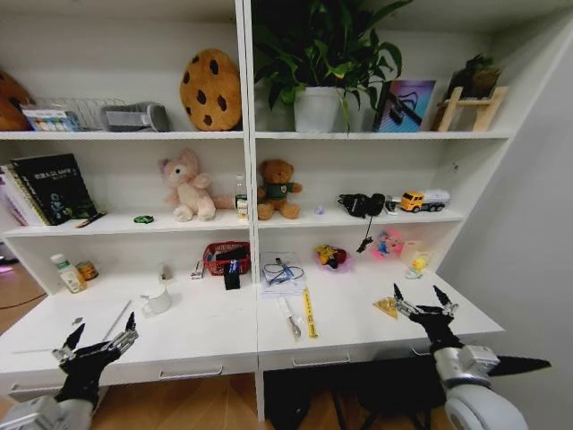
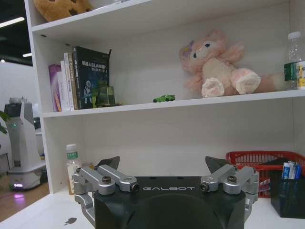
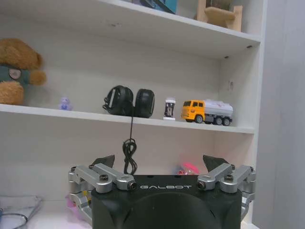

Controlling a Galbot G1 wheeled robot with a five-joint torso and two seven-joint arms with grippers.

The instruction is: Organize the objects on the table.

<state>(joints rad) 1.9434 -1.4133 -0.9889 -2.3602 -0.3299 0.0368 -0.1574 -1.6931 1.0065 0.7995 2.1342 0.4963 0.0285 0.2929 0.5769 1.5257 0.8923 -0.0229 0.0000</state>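
On the long white table lie a white mug, a small bottle, a yellow ruler and a pen beside it. A tiny green toy car sits on the shelf above, left of the pink plush; the left wrist view shows the car too. My left gripper hovers open over the table's front left edge, holding nothing. My right gripper is open at the front right, just right of a yellow triangle. Each wrist view shows its own gripper, left and right, with the fingers spread.
A red basket and a black holder stand at the table's back middle, and a clear pouch lies right of them. Shelves hold books, plush bears, headphones and a toy truck. A wall closes the right side.
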